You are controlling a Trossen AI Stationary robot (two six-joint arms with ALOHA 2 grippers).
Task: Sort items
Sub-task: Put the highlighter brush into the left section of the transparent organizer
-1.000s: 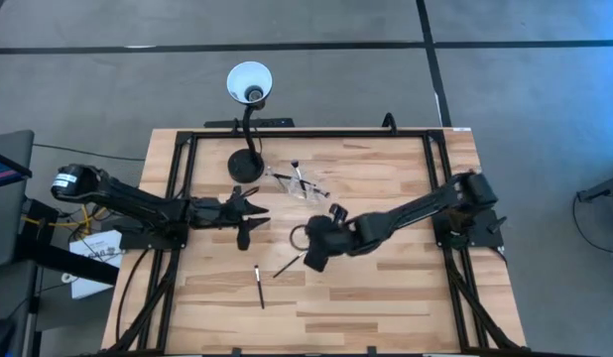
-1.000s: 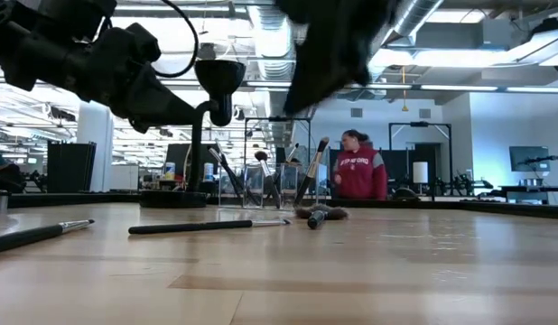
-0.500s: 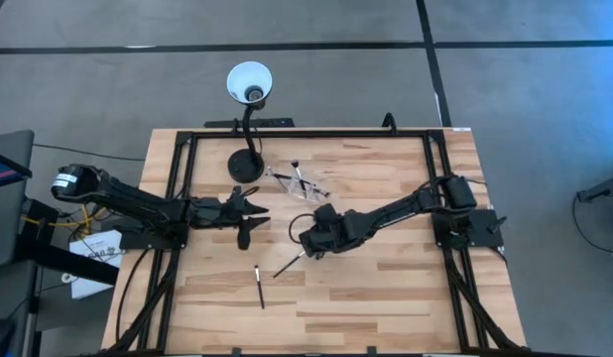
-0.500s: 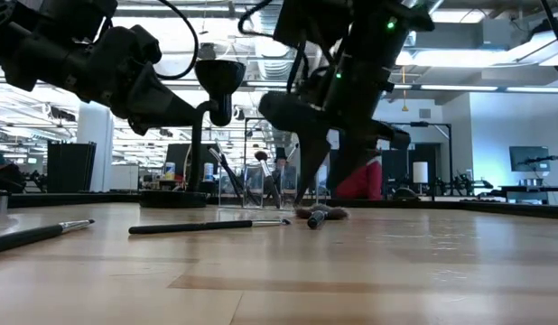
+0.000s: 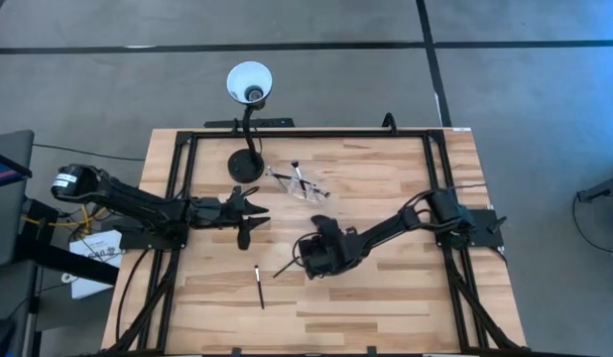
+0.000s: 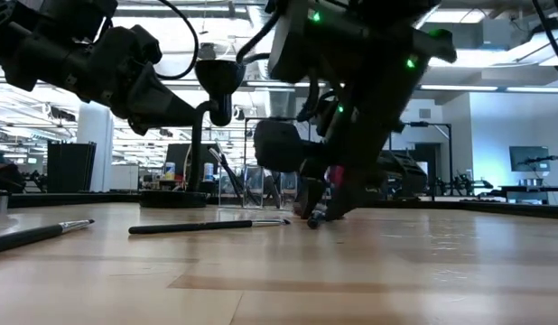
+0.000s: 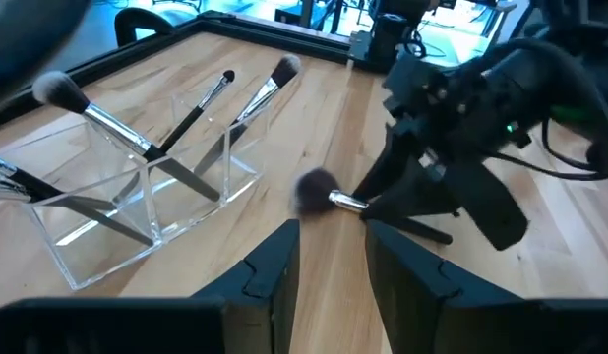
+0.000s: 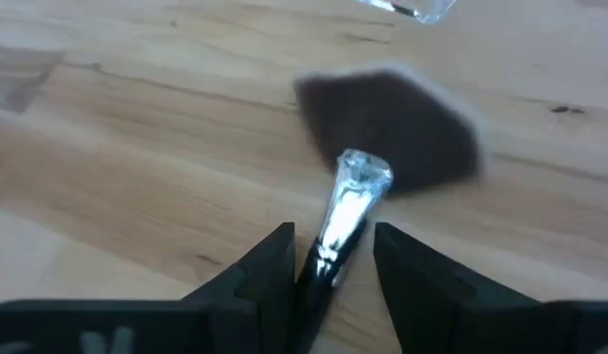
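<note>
The left hand (image 5: 249, 220) hovers over the wooden surface (image 5: 386, 297), just left of the clear organizer (image 5: 299, 183) and a little nearer the front edge. Its fingers (image 7: 274, 270) stand apart with nothing between them. The black gooseneck lamp (image 5: 247, 159) stands just left of the organizer, at the back of the surface.

The clear organizer holds several makeup brushes (image 7: 191, 118), leaning with their heads up in its compartments. Well in front of the organizer, a slim brush (image 5: 259, 286) lies alone on the surface, and a second slim brush (image 5: 287, 266) lies slanted just right of it.

The right hand (image 5: 311, 260) is down at the surface in front of the organizer, beside that slanted brush. Its fingers (image 8: 260, 270) straddle the handle of the fan brush (image 8: 383, 147), whose wide dark head points toward the organizer; whether they press on the handle I cannot tell.
</note>
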